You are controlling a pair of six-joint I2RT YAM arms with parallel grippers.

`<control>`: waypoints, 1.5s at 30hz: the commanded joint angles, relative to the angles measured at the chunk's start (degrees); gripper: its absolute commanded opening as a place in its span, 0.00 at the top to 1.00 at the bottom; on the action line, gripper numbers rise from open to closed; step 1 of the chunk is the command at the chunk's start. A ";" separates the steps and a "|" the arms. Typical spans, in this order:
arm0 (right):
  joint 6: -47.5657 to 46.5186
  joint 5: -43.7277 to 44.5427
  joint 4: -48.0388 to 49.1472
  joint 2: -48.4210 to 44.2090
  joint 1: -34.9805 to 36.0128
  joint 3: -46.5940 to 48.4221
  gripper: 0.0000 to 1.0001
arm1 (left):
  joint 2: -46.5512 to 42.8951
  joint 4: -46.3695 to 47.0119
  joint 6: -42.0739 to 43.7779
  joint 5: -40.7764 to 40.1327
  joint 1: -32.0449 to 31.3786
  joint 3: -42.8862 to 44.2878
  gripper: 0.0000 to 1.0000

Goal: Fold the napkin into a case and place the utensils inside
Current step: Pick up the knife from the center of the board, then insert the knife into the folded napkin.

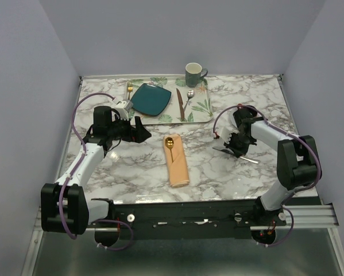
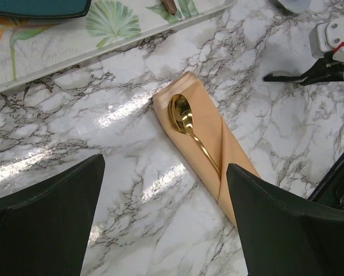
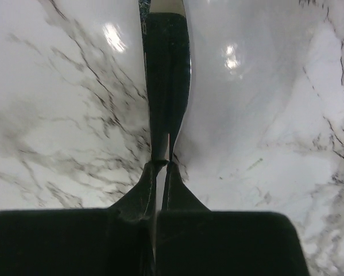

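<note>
1. The left fingers [image 1: 140, 130] stand spread as wide as they go and hold nothing. They hover over the white, grey-veined marble desk [image 1: 120, 172] at centre left of the top view, near the left edge of the cloth.
2. The plain peach-tan cloth napkin [image 1: 177, 164] lies at the centre of the top view, folded into a narrow pocket. The folding part of the task looks done.
3. The slim shiny gold spoon [image 1: 169, 142] sits in that pocket, with its bowl showing at the upper end and its handle tucked under the slanting flap. One utensil appears placed.
4. The right fingers [image 3: 160, 172], at centre right of the top view, are pinched shut on the plain silver-grey table knife [image 3: 167, 75]. The knife is low at the desk surface and well apart from the napkin.
5. What seems left is to lift the knife, carry it leftward and slide it into the pocket beside the spoon.
</note>
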 commanded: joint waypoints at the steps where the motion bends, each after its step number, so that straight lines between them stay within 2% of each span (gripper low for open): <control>1: 12.41 -10.31 -5.13 0.95 2.14 6.47 0.99 | -0.23 1.61 -0.55 -0.94 -0.32 -0.74 0.01; 11: 32.98 -12.07 -17.43 8.06 6.35 26.07 0.99 | -0.23 2.49 -0.91 -1.29 -0.33 -1.27 0.01; 17: 50.11 -12.95 -20.34 15.36 9.17 38.99 0.99 | -0.41 3.54 -2.05 -1.81 -0.33 -2.15 0.01; 23: 63.91 -12.87 -13.67 17.29 15.41 45.92 0.99 | -1.63 2.14 -1.61 -3.22 -0.33 -2.59 0.01; 30: 78.59 -2.70 -8.83 21.60 21.12 51.39 0.99 | -3.13 2.49 -2.58 -4.80 -0.33 -4.35 0.01; 33: 82.37 -1.35 -6.55 23.35 22.70 51.66 0.99 | -3.40 3.02 -3.01 -5.33 -0.24 -5.05 0.01; 39: 82.92 4.17 -5.58 27.14 25.43 54.73 0.99 | -3.84 4.25 -3.63 -5.94 -0.24 -5.75 0.01; 45: 85.02 4.63 -2.86 29.34 25.61 54.91 0.99 | -4.98 5.13 -3.98 -6.74 -0.06 -7.42 0.01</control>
